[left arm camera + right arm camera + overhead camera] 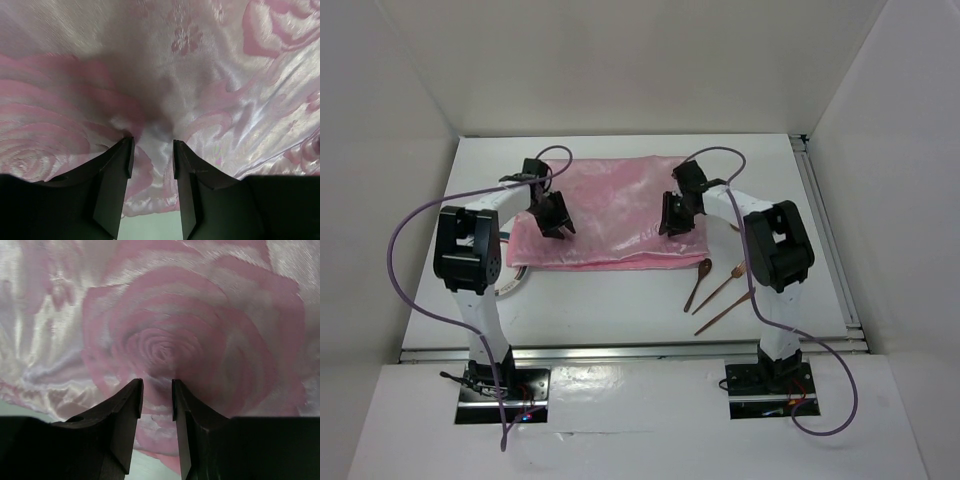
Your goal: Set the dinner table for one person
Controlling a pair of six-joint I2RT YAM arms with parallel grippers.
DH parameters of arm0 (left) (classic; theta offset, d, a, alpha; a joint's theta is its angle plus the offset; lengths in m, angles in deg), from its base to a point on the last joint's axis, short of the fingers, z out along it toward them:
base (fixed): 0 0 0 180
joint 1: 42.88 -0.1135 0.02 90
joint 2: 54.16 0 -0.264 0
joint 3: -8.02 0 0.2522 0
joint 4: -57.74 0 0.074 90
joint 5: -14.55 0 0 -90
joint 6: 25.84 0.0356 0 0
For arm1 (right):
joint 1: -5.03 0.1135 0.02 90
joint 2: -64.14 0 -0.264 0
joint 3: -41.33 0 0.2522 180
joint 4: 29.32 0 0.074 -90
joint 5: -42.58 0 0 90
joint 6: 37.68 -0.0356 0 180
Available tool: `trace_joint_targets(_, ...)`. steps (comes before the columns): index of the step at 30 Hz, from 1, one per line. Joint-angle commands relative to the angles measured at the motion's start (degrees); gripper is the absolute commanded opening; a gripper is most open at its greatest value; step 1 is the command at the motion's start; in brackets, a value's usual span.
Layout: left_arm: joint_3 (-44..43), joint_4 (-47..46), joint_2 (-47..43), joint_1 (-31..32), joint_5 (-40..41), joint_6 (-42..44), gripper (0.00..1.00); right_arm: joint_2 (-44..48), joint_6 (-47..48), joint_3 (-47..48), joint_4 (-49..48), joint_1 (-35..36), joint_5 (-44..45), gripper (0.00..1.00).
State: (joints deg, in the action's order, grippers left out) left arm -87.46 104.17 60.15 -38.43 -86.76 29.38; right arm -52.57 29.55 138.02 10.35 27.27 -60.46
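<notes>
The pink cloth (615, 205) lies upper centre on the dinner table (610, 310), long axis left to right; the left gripper (557, 228) is part open over its lower-left end, pinching nothing; the right gripper (675, 225) sits at the lower-right end, jaws narrowly apart, grip unclear.

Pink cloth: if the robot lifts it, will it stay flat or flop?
Likely floppy: the pink cloth already wrinkles and puckers at the left hand. Probably light, since it looks thin. Its shiny surface may slip on the dinner table.
</notes>
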Motion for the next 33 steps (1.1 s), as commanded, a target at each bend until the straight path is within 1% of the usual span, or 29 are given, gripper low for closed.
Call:
trace_joint_targets(1,2.25,-1.63,0.75,1.7,-0.2,-0.11,0.53,-0.28,-1.58,-2.25,0.81,-0.27,5.72,0.41)
trace_joint_targets(4,4.62,-2.16,0.75,3.1,-0.2,-0.63,0.53,1.83,-1.58,-6.2,1.95,-0.27,9.77,0.41)
trace_joint_targets(6,5.33,-2.17,0.75,4.6,-0.2,-0.63,0.54,3.84,-2.11,-9.61,1.95,-1.4,10.31,0.41)
trace_joint_targets(11,6.48,-1.12,-0.48,7.5,1.81,-0.63,0.56,7.98,-3.16,-14.2,3.0,-3.51,11.98,0.41)
trace_joint_targets(14,7.88,-0.59,-3.46,8.12,2.96,-1.68,0.57,9.83,-2.64,-15.26,3.53,-3.52,13.12,0.41)
trace_joint_targets(16,8.49,1.34,-5.66,8.12,3.83,-2.21,0.58,11.76,-1.94,-15.78,3.53,-3.52,13.13,0.42)
trace_joint_targets(17,8.5,2.74,-8.45,8.12,5.84,-2.74,0.6,12.81,-1.24,-15.79,2.75,-3.52,11.65,0.42)
trace_joint_targets(19,7.72,4.41,-11.54,8.12,8.13,-2.74,0.62,13.51,-0.62,-14.57,2.13,-3.52,10.23,0.44)
trace_joint_targets(20,6.84,5.47,-13.04,8.12,10.67,-3.27,0.62,13.52,-0.61,-13.95,2.13,-3.52,8.05,0.44)
trace_joint_targets(22,6.13,7.32,-17.43,4.98,12.44,-3.8,0.66,13.52,0.61,-11.06,2.73,-2.74,6.37,0.48)
trace_joint_targets(23,6.13,7.93,-19.1,3.48,13.06,-4.41,0.66,13.52,1.14,-10.08,2.74,-2.12,5.84,0.5)
trace_joint_targets(24,7.08,8.72,-22.33,-0.37,13.07,-4.41,0.68,13.52,1.14,-9.2,3.35,-1.5,5.83,0.54)
trace_joint_targets(26,9.28,9.51,-25.52,-5.04,11.76,-5.03,0.69,13.52,1.14,-7.01,3.88,0.43,5.83,0.58)
trace_joint_targets(27,10.07,10.65,-26.92,-7.41,11.75,-5.64,0.71,13.52,1.66,-6.39,3.88,1.05,5.31,0.61)
trace_joint_targets(28,11.04,11.27,-28.33,-11.79,12.27,-6.51,0.75,13.52,1.67,-5.86,3.88,2.1,5.3,0.64)
trace_joint_targets(29,12.01,11.8,-30.87,-13.74,12.28,-7.05,0.87,13.52,1.67,-5.25,3.88,2.11,5.3,0.68)
trace_joint_targets(30,14.28,12.33,-32.02,-15.68,12.89,-8.09,0.95,14.04,1.67,-5.24,3.88,2.89,4.43,0.7)
trace_joint_targets(31,15.69,12.94,-33.25,-19.44,12.89,-8.89,1.0,14.05,1.67,-4.72,3.88,3.59,4.42,0.73)
trace_joint_targets(32,17.19,12.95,-35.7,-21.22,12.89,-9.59,1.0,14.05,1.67,-4.71,3.88,3.6,3.9,0.77)
trace_joint_targets(33,20.85,12.95,-37.03,-22.89,11.76,-10.3,1.0,14.05,1.67,-4.19,3.88,4.3,3.38,0.78)
